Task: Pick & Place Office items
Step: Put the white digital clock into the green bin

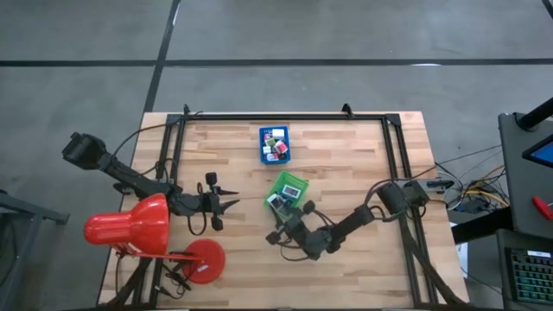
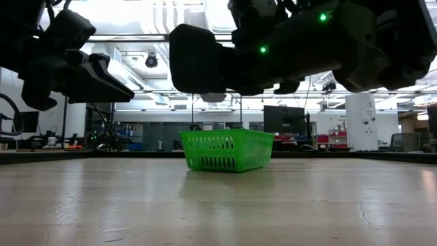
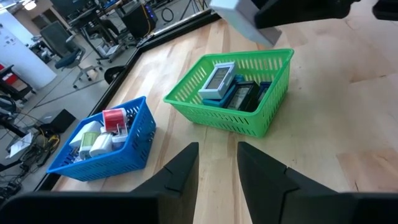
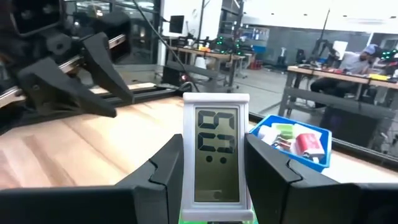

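Two trays sit on the wooden table (image 1: pixel 346 259): one blue tray (image 1: pixel 276 145) near the far edge and one green tray (image 1: pixel 288 187) nearer the middle, close to each other. One red desk lamp (image 1: pixel 138 226) stands at the left front corner.

The blue tray holds a heap of small office items (image 3: pixel 102 132); at least four show in the left wrist view: a red-and-white piece on top, a pale green one and two white ones. The green tray holds at least three flat pieces: one white-framed display (image 3: pixel 217 79) lying face up and tilted on two darker flat ones beside it.

The right gripper (image 4: pixel 211 171) hangs just above the near corner of the green tray, its two fingers closed on one small white digital clock (image 4: pixel 216 155). The clock stands upright between them, its long axis vertical, its display facing the wrist camera and its digits turned sideways.

The left gripper (image 3: pixel 217 163) hovers over bare table left of the green tray, pointing toward the two trays. Its two fingers stand a little apart and hold nothing.
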Action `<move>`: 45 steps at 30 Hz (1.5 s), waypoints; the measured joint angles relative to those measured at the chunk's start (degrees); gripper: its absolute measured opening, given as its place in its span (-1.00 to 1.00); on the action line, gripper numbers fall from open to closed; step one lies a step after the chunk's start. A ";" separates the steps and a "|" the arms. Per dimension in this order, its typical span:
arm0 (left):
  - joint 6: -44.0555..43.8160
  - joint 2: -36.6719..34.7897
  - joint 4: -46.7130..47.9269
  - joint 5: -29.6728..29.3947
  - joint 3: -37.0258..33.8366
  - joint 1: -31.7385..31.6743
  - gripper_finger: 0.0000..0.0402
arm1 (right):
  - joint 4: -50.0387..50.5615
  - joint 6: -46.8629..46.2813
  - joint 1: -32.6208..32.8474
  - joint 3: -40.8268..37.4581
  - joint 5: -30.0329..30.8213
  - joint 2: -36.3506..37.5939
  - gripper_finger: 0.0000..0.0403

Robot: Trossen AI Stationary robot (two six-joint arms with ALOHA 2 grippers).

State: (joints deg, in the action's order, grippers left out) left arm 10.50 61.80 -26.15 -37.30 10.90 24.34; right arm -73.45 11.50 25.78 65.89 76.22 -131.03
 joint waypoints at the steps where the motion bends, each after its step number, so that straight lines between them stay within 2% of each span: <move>1: 0.00 0.00 0.00 0.00 0.00 0.00 -0.44 | -0.02 0.34 -0.22 0.02 0.07 0.06 -0.39; 7: 0.00 0.00 0.00 0.28 0.00 0.00 -0.44 | 1.68 1.92 -0.87 -0.05 2.07 1.71 -0.39; 11: -0.02 -0.02 0.00 0.28 0.00 0.00 -0.44 | 9.66 -0.80 -0.93 -0.12 3.35 5.38 -0.39; 14: -0.02 0.00 0.02 0.44 0.00 0.00 -0.44 | 25.99 -11.45 -1.47 -0.20 1.46 9.93 -0.39; 18: -0.03 -0.01 0.01 0.48 0.00 0.00 -0.44 | 64.70 -45.31 -5.19 1.65 -13.81 17.09 -0.39; 19: -0.02 -0.01 0.00 0.68 0.00 0.00 -0.44 | 71.60 -50.44 -5.97 2.17 -14.93 17.93 -0.39; 21: -0.02 0.00 0.02 0.81 0.00 0.00 -0.44 | 78.56 -54.11 -6.82 2.31 -16.28 18.82 -0.39; 25: -0.02 -0.02 0.04 0.85 0.00 0.00 -0.44 | 79.33 -53.42 -9.98 1.60 -34.69 22.25 -0.39; 28: -0.02 -0.02 0.19 0.85 0.00 0.01 -0.44 | 79.77 -51.81 -11.71 1.00 -39.65 22.68 -0.39; 32: -0.05 -0.02 0.34 1.34 -0.04 0.04 -0.44 | 81.28 -51.18 -14.11 1.14 -51.00 23.06 -0.39; 40: -0.02 -0.02 0.24 1.49 -0.04 0.04 -0.44 | 89.44 -51.63 -16.33 1.13 -59.19 22.98 -0.39; 45: -0.02 -0.02 0.24 1.49 -0.04 0.04 -0.44 | 91.39 -51.05 -17.07 1.11 -60.87 23.07 -0.39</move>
State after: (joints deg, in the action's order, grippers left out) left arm 10.48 61.78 -25.91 -35.81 10.85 24.38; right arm 17.94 -39.55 8.71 67.00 15.36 -107.96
